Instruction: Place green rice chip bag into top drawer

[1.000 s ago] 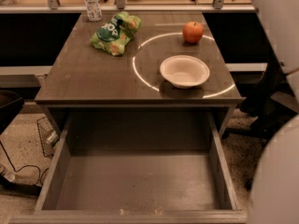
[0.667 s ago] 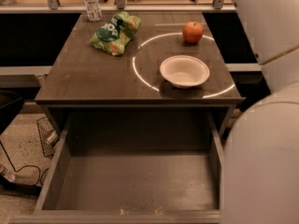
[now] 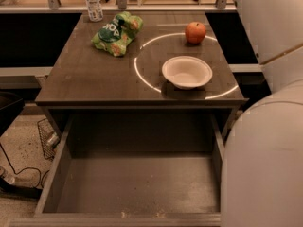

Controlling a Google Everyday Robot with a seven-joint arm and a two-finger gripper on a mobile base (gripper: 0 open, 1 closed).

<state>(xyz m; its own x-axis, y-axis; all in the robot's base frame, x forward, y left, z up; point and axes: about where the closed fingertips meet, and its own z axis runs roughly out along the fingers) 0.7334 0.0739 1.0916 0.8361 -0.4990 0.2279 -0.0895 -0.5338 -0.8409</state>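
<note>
A crinkled bright green rice chip bag (image 3: pixel 116 32) with a dark green logo patch and pale chip pictures lies on the far left part of the dark grey-brown worktop (image 3: pixel 90 74). It lies flat and slightly askew. Just behind it, at the back edge, stands a clear plastic bottle (image 3: pixel 93 3) with a printed label, near the bag but apart from it.

On the right half of the worktop a shallow white round bowl (image 3: pixel 187 71) sits upright, well apart from the bag. Beyond the bowl, near the far right corner, rests a round orange-red fruit (image 3: pixel 195 32). A thin bright ring of reflected light (image 3: pixel 137 72) curves across the surface around the bowl and reaches the fruit.

Below the front edge, the wide grey-brown wooden top drawer (image 3: pixel 54 174) stands pulled out, its flat bottom and plain left side wall in view.

The robot's smooth white arm casing (image 3: pixel 265 164) fills the right edge, overlapping the drawer's right front corner. The tool is outside the view, so I cannot tell how far open it is or whether it has hold of anything.
</note>
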